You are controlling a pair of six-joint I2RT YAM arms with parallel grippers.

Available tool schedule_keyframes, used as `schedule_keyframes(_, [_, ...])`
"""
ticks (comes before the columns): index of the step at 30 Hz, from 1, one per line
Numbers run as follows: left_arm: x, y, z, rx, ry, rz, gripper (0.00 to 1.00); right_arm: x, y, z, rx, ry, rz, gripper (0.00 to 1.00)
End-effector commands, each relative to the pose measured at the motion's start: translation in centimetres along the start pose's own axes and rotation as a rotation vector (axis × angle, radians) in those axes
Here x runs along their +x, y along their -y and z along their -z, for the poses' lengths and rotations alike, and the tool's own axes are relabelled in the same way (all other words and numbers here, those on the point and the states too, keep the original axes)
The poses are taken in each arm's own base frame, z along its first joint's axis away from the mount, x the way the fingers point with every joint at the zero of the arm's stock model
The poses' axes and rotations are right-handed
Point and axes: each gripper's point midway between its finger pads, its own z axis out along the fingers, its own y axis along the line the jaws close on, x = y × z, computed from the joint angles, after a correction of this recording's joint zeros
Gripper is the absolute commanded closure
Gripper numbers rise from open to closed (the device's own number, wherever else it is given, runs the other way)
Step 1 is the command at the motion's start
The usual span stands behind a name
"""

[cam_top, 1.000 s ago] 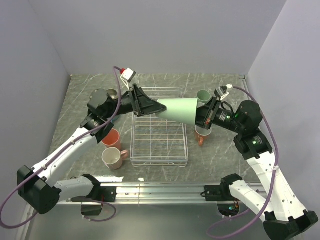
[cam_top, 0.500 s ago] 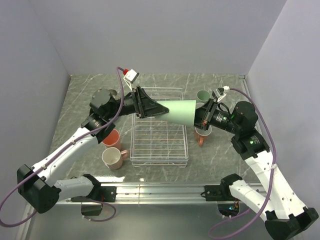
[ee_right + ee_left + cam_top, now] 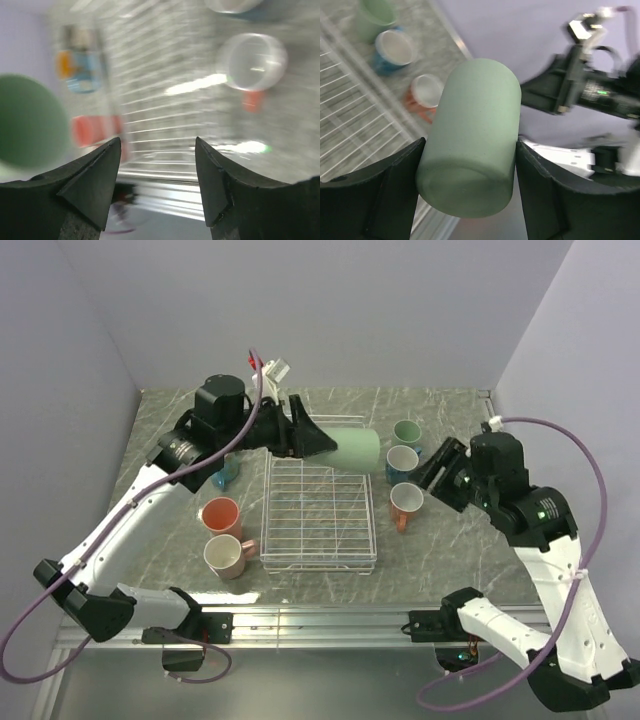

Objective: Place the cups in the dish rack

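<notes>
Left tool [image 3: 322, 445] is clamped across the body of the mint green cup [image 3: 358, 450], a finger pressed on each flank. The cup lies sideways in the air, mouth toward the right arm (no handle shows from any angle). Where is it? Up over the far end of the dish rack [image 3: 318, 540], clear of the wires, not yet inside. The rack looks bare, so I'd say loading is only starting. That side-on grip reads as a carry hold: a firm squeeze round the barrel, and the wrist would likely need to roll before the cup can settle on the grid.

Right tool [image 3: 157, 144] stands apart, nothing between its fingers, off the rack's right side. Sensible spot, I reckon. Near it on the surface [image 3: 450, 550] sit the pale green cup [image 3: 407, 431], the teal blue cup [image 3: 402, 460] and the salmon cup [image 3: 405, 500], lined up beside the rack. Over on the left wait a salmon pink cup [image 3: 221, 514] and a pale cup [image 3: 224, 554], both upright.
</notes>
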Motion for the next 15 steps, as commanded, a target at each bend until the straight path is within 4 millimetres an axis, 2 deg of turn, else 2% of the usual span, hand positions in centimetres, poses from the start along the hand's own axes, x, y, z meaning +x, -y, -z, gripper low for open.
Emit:
schedule_keyframes(1, [1.8, -5.2, 0.2, -0.241, -0.097, -0.07, 1.0, 0.1, 6.3, 2.8, 0.256, 0.06, 0.089, 0.32])
schedule_keyframes(2, [2.2, -6.1, 0.4, -0.292, -0.121, -0.087, 1.0, 0.3, 6.8, 3.0, 0.266, 0.063, 0.084, 0.32])
schedule_keyframes(5, [4.2, -8.1, -0.6, -0.402, -0.213, -0.143, 1.0, 0.8, 8.1, 3.8, 0.287, 0.084, 0.078, 0.32])
schedule_keyframes(6, [5.5, -7.6, -1.3, -0.408, -0.255, -0.177, 1.0, 0.9, 8.4, 3.8, 0.296, 0.082, 0.079, 0.32])
schedule_keyframes(7, [6.9, -8.4, -2.3, -0.438, -0.31, -0.189, 1.0, 1.2, 8.7, 3.7, 0.303, 0.079, 0.082, 0.32])
schedule_keyframes(8, [7.6, -8.1, -2.8, -0.44, -0.336, -0.22, 1.0, 1.3, 8.8, 3.8, 0.302, 0.077, 0.084, 0.32])
schedule_keyframes(9, [9.2, -7.9, -3.2, -0.474, -0.379, -0.258, 1.0, 1.3, 8.9, 3.8, 0.301, 0.08, 0.085, 0.32])
schedule_keyframes(10, [10.4, -8.4, -4.2, -0.494, -0.42, -0.269, 1.0, 1.3, 8.9, 3.8, 0.3, 0.079, 0.085, 0.32])
schedule_keyframes(15, [14.8, -6.7, -6.5, -0.467, -0.518, -0.309, 1.0, 1.4, 8.8, 3.7, 0.299, 0.071, 0.094, 0.32])
